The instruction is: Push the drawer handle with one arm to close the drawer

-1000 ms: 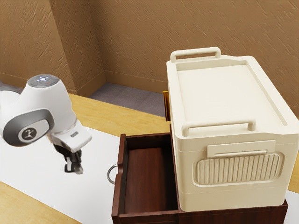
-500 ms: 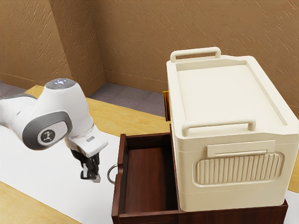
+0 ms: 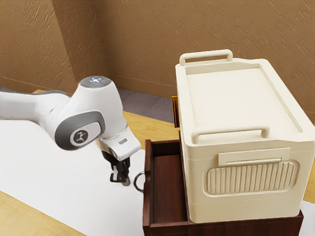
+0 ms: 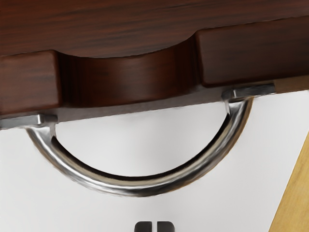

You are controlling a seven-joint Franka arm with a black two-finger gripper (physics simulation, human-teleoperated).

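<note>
The drawer (image 3: 148, 191) is partly open in the exterior view. Its round metal handle (image 3: 136, 182) is just beside the hand (image 3: 121, 180), between the hand and the drawer. The big cream box (image 3: 246, 101) sits farther from the hand, on the dark wood cabinet (image 3: 246, 227). In the wrist view, the hand (image 4: 154, 226) is squeezed closed, and the shiny handle curves near its tips.

From beside the arm (image 3: 81, 123) and, closer, from its hand (image 3: 121, 180), we look down on the same drawer handle (image 4: 140, 187).
</note>
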